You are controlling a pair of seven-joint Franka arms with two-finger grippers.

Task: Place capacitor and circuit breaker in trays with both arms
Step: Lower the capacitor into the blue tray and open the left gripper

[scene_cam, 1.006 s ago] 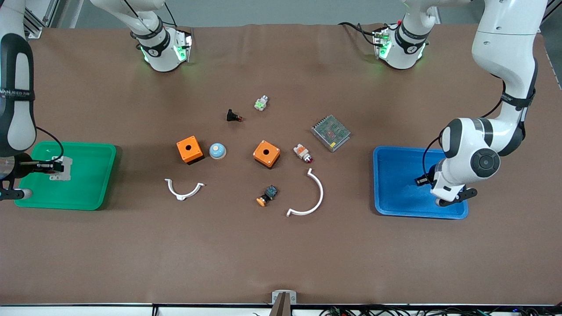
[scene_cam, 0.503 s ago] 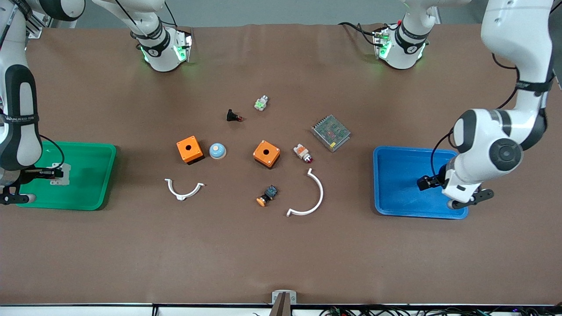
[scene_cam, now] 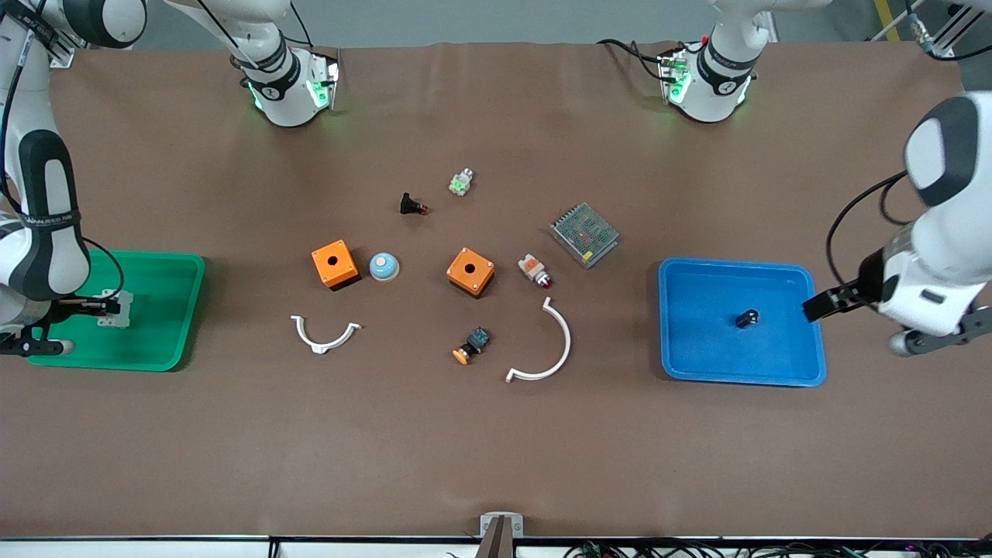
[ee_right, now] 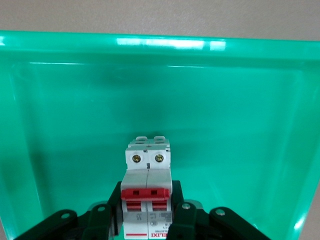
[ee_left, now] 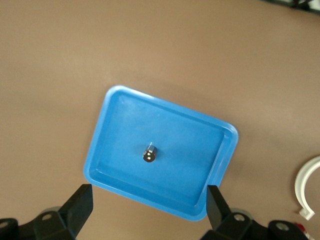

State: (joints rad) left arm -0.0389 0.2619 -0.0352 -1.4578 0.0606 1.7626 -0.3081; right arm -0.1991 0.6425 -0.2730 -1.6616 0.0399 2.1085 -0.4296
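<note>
The capacitor (scene_cam: 747,318), a tiny black cylinder with a silvery top, lies alone in the blue tray (scene_cam: 736,264). It also shows in the left wrist view (ee_left: 150,153) in the blue tray (ee_left: 190,145). My left gripper (scene_cam: 814,306) is open and empty, up in the air over the tray's edge at the left arm's end; it also shows in the left wrist view (ee_left: 148,207). My right gripper (scene_cam: 101,308) is shut on the white-grey circuit breaker (scene_cam: 118,311) low inside the green tray (scene_cam: 155,310). In the right wrist view its fingers (ee_right: 182,212) clasp the breaker (ee_right: 148,180) by its red levers.
Between the trays lie two orange boxes (scene_cam: 335,263) (scene_cam: 470,271), a blue-white dome (scene_cam: 384,266), two white curved brackets (scene_cam: 325,333) (scene_cam: 546,349), a mesh-covered unit (scene_cam: 584,234), an orange-capped push button (scene_cam: 471,346) and three small parts (scene_cam: 535,270) (scene_cam: 412,205) (scene_cam: 461,182).
My left gripper has let go of the capacitor, risen and moved off toward the left arm's end; the capacitor stays in the blue tray. My right gripper has moved down and sideways with the breaker.
</note>
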